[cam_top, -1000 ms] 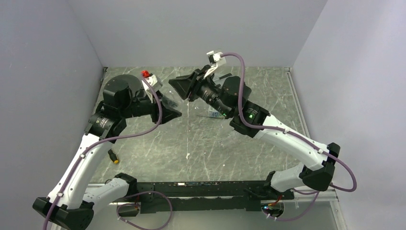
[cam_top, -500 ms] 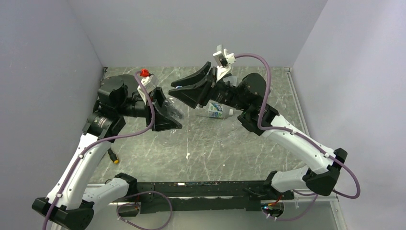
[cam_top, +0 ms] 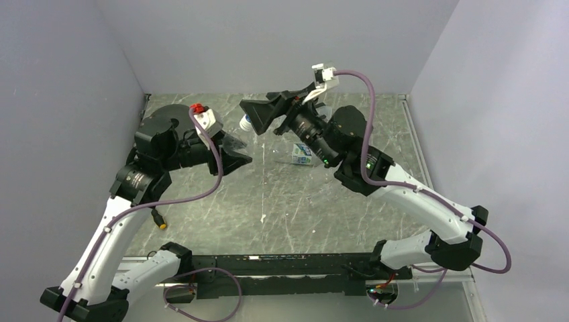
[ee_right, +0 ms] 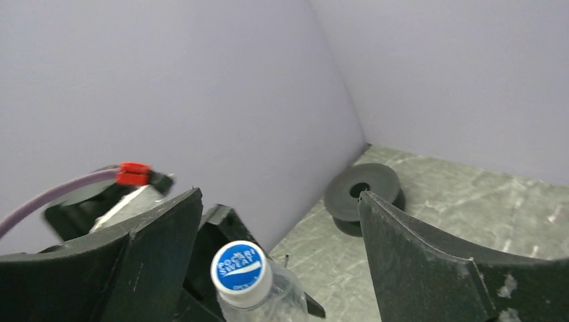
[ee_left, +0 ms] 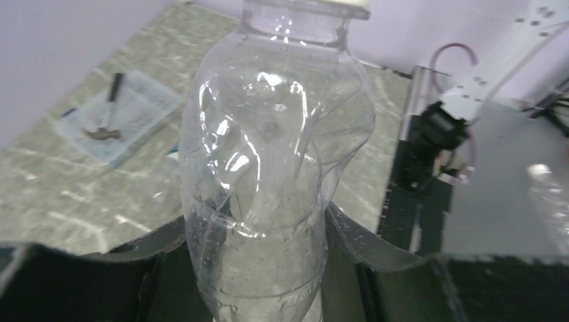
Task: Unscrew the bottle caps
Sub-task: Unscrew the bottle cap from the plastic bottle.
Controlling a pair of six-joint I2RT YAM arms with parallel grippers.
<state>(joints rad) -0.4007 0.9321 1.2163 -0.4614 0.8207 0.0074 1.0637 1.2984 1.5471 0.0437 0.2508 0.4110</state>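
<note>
Right wrist view: the blue-topped cap (ee_right: 241,265) sits low centre, untouched, between the fingers of the wide-spread right claw (ee_right: 278,194). The left claw (ee_left: 258,231) grips the bottle (ee_left: 275,154) by its body. Half a second ago the bottle stood more upright. It has now tipped flatter, and the right claw has swung over the cap, ready, I'd say, to close and twist.

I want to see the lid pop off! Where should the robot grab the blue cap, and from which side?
The left tool holds the bottle by its body, leaving the cap end free. So the cap is probably best gripped by its round side wall, coming straight at its top. The right tool is open and faces it, a finger on each side.
</note>
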